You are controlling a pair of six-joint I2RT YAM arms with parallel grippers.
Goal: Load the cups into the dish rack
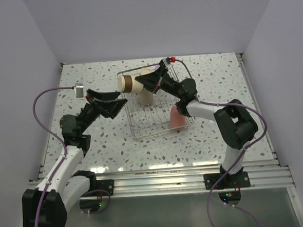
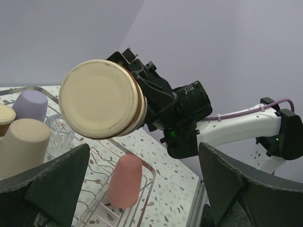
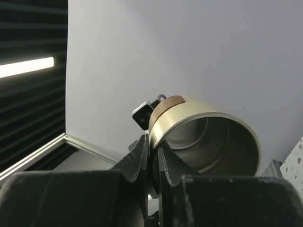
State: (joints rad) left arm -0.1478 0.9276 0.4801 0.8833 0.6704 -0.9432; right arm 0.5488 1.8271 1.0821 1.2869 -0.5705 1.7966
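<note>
1. The right gripper (image 3: 153, 156) is clamped on the rim of a steel cup (image 3: 208, 137). Only the right wrist view shows the pinch: 1 finger is outside the wall and 1 is inside the open mouth.
2. The top view places this cup on its side in the air, over the far left corner of the dish rack (image 1: 142, 137), with its tan base pointing left.
3. Only the left wrist view faces that base. It shows a cream disc, with the right gripper dark behind it.
4. The left gripper (image 1: 122, 100) stands wide open and holds nothing, just left of the rack. Its 2 fingers (image 2: 52, 189) frame the left wrist view.
5. In the rack, the top view shows a beige tumbler (image 1: 146, 97) and a salmon-pink cup (image 1: 176, 119) at the near right corner.
6. The left wrist view adds 3 more cups in the rack: a lavender cup (image 2: 31, 104), a clear glass cup (image 2: 60, 132) and a cream-and-brown cup beside the tumbler.
7. The rack rests on a speckled table (image 1: 217, 89).
</note>
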